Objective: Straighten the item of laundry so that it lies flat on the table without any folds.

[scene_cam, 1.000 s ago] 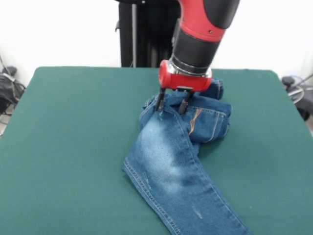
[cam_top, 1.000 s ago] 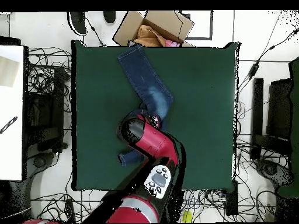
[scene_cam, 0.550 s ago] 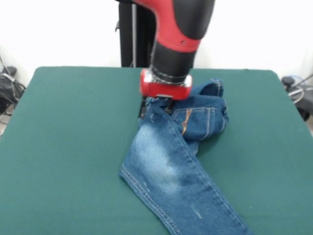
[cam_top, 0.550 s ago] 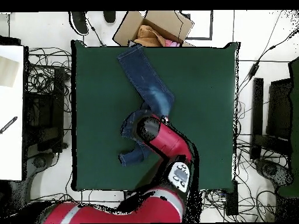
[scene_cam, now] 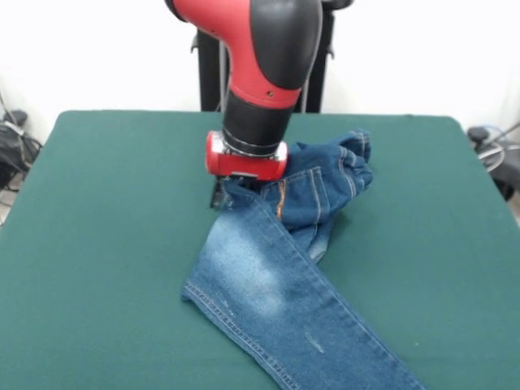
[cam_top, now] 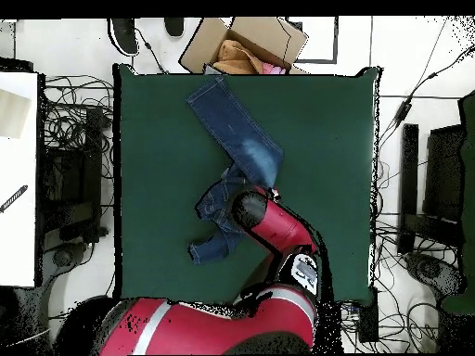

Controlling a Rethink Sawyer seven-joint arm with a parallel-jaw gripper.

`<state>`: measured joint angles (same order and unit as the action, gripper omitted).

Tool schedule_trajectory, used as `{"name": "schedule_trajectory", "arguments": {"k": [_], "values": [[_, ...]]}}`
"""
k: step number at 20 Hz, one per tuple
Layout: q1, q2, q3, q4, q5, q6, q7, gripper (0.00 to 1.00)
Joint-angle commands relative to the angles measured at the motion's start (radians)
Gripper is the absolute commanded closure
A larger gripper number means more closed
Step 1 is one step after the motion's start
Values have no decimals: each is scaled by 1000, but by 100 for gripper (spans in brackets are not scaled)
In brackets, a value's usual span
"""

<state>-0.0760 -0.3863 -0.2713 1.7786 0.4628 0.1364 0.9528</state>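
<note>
The item of laundry (scene_cam: 272,276), a small pair of blue jeans, lies on the green table (scene_cam: 106,203). One leg runs straight toward the near edge. The waist and other leg are bunched in folds (scene_cam: 325,183) beside the arm. My gripper (scene_cam: 230,192) is at the left edge of the bunched part, shut on the denim, with its fingers mostly hidden under the red wrist. In the overhead view the straight leg (cam_top: 237,134) points to the table's top edge, the crumpled part (cam_top: 218,204) lies mid-table (cam_top: 325,139), and the arm covers the gripper.
An open cardboard box (cam_top: 250,42) holding clothes stands just beyond the table's top edge in the overhead view. Cables (cam_top: 70,130) and dark equipment (cam_top: 443,176) surround the table. A white surface (cam_top: 19,176) lies to the left.
The gripper closed on the denim near the waist and dragged it leftward in the front view. The straight leg swung with it and the bunched part was pulled and stretched out.
</note>
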Motion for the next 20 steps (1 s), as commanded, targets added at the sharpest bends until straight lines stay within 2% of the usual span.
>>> {"name": "schedule_trajectory", "arguments": {"k": [1,12,20], "values": [[26,40,87,0,-31,-56,252,100],[61,43,65,-7,-5,-29,275,100],[194,110,-41,-116,85,100,350,100]]}}
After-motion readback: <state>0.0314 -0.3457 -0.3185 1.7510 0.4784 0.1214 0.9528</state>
